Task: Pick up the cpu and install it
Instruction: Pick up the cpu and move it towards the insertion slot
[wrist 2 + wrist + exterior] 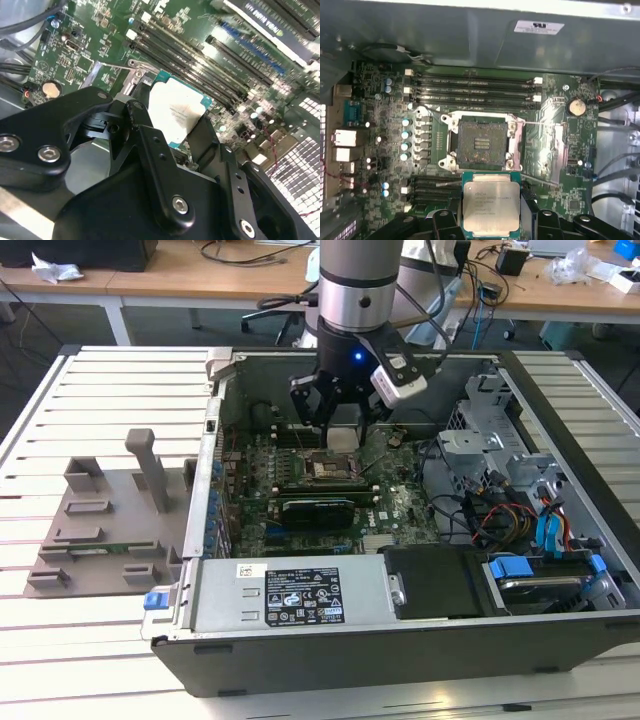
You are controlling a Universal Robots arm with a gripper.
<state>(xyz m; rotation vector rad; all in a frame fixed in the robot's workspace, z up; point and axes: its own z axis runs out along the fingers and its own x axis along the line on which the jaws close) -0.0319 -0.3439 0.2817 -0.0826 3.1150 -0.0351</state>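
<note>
halfway through an install: the cpu (490,207) is off its resting place and in the grip of the end effector (342,428), but it is not yet seated. the socket (481,141) on the board (555,150) lies bare, its dark contact field uncovered and nothing resting in it.

the end effector is about half open on the cpu. in the second wrist view its black fingers (202,137) press against opposite edges of the chip, whose silvery top faces away from the board. the chip looks level and hangs clear above the board. in the first wrist view it sits just beside the socket's frame rather than over its centre, though whether it is truly lined up cannot be told from these angles.

so the pick-up is done, by the look of things; the placing into the socket is what remains.

the arm (358,280) reaches almost straight down into the open case (560,640), its wrist pointing at the board. in the exterior view the end effector hovers close over the socket, between the memory slots (475,87) and the long black card (318,508).

the case lies on its side on a white slatted surface (90,640), with a grey fixture (110,510) well apart on the exterior view's left.
</note>
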